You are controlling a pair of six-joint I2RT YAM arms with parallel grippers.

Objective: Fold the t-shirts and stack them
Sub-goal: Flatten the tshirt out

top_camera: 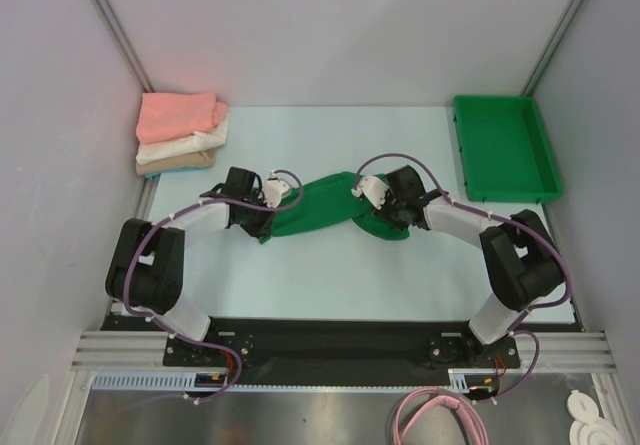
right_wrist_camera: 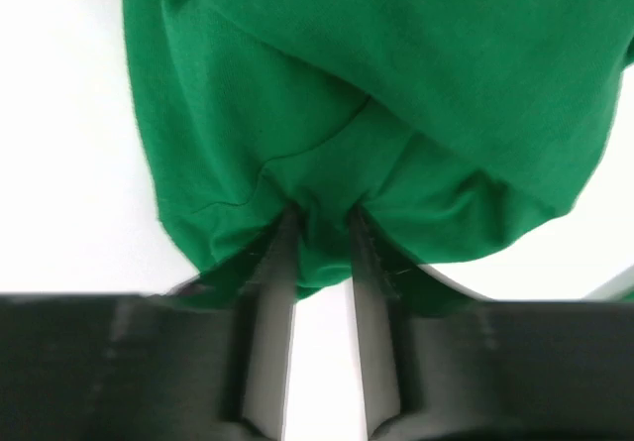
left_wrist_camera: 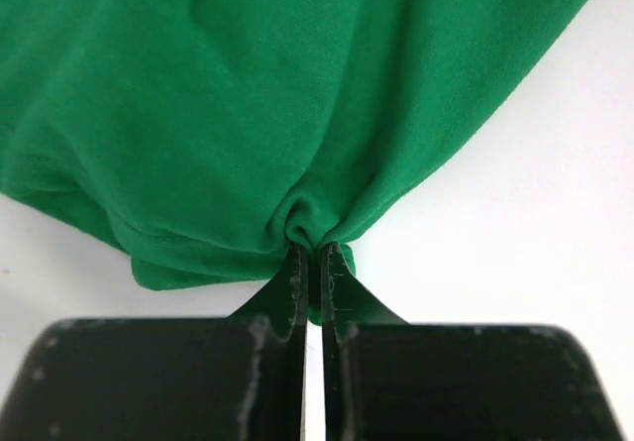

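Note:
A dark green t-shirt (top_camera: 318, 205) lies bunched in a twisted strip across the middle of the table, between my two grippers. My left gripper (top_camera: 268, 215) is shut on its left end; the left wrist view shows the cloth (left_wrist_camera: 297, 94) pinched between the closed fingertips (left_wrist_camera: 295, 263). My right gripper (top_camera: 375, 208) is closing on the right end; the right wrist view shows a fold of the cloth (right_wrist_camera: 327, 114) between the fingers (right_wrist_camera: 282, 248). Folded shirts in salmon pink (top_camera: 180, 115), white (top_camera: 185, 146) and tan (top_camera: 170, 164) are stacked at the back left.
A rigid green plastic bin (top_camera: 503, 147) stands at the back right of the table. Grey walls close in the left, back and right sides. The arm bases sit on a black rail (top_camera: 320, 343) at the near edge.

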